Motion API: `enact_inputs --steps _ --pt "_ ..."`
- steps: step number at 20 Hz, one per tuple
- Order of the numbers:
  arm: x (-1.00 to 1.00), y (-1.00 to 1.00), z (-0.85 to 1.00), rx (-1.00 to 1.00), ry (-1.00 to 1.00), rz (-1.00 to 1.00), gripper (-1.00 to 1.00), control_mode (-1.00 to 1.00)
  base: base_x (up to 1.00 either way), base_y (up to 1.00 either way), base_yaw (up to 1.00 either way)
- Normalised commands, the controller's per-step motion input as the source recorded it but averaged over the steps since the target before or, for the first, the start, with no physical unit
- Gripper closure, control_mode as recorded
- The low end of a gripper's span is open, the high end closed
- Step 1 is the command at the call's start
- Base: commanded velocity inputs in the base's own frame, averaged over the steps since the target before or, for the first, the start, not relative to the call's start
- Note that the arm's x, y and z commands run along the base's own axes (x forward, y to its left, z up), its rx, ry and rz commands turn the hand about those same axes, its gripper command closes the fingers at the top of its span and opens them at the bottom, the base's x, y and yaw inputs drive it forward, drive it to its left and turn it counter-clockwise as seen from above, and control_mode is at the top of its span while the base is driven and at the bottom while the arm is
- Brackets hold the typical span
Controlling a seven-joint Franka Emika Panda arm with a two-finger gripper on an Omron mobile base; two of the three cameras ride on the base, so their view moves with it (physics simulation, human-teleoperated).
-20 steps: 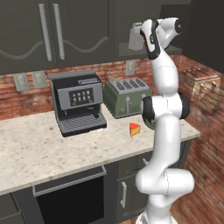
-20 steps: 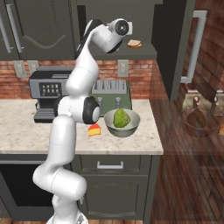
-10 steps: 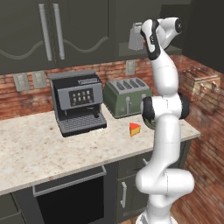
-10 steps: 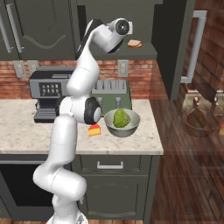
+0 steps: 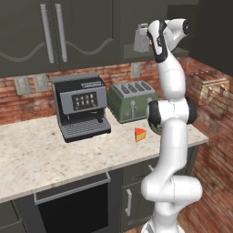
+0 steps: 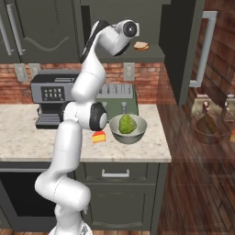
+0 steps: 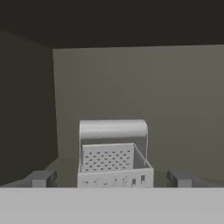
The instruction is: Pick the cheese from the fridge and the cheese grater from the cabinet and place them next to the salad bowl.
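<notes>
In the cabinet (image 7: 131,78), the cheese grater (image 7: 114,155) stands upright.

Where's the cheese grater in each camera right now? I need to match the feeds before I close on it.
Left base view: the cheese grater stands top centre-right in the open cabinet, just left of the raised white arm.
Right base view: I can't make it out; the arm covers that part of the cabinet.
Hand view: bottom centre, between the open end effector tips.
Shared landmark: the green toaster, on the counter below the cabinet in both base views.
</notes>
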Motion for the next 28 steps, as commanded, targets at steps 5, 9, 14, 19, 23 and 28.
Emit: enact_inputs --steps 5,9,14,19,23,28 --pt "0.14 0.00 0.00 -0.01 0.00 0.01 -1.00 -1.00 0.00 0.00 0.00" --pt "0.09 0.00 0.00 -0.01 0.00 0.00 -1.00 -1.00 0.00 0.00 0.00" --pt "0.00 0.00 0.00 0.00 0.00 0.00 -1.00 -1.00 0.00 0.00 0.00" --pt "0.00 0.00 0.00 0.00 0.01 0.00 -1.00 -1.00 0.00 0.00 0.00" --pt "0.00 0.00 -0.05 0.00 0.02 0.00 -1.00 -1.00 0.00 0.00 0.00" --pt "0.00 0.00 -0.05 0.00 0.01 0.00 -1.00 -1.00 0.00 0.00 0.00"
